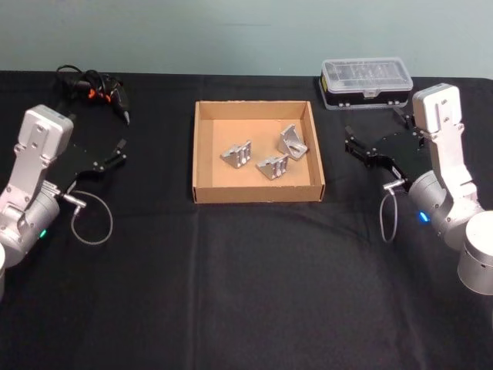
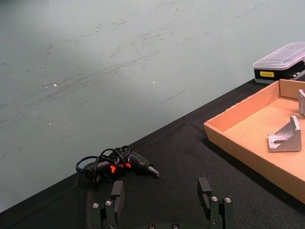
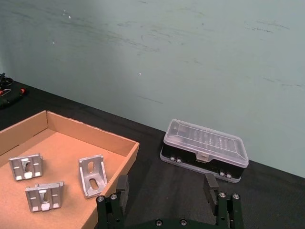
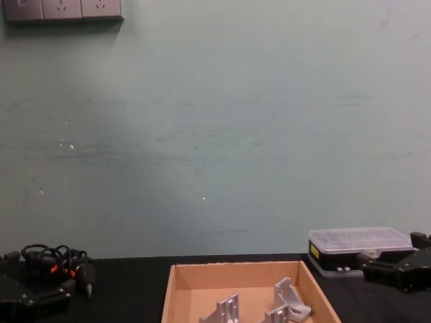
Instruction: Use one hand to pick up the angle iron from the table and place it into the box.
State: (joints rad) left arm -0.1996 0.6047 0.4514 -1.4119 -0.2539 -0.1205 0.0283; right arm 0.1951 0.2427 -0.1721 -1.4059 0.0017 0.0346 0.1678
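The wide shallow tan cardboard box (image 1: 258, 193) sits at the middle of the flat black tabletop (image 1: 246, 293). Three silver-grey metal angle irons lie inside it: one (image 1: 238, 153) to the left, one (image 1: 292, 142) toward the back right, one (image 1: 273, 165) in front between them. Behind and right of the box stands the clear-lidded black plastic organiser case (image 1: 367, 83). At the tabletop's back left lies a black corded tool (image 1: 96, 89). The left pincer (image 1: 119, 152) is left of the box, the right pincer (image 1: 351, 145) to its right, both well apart from it.
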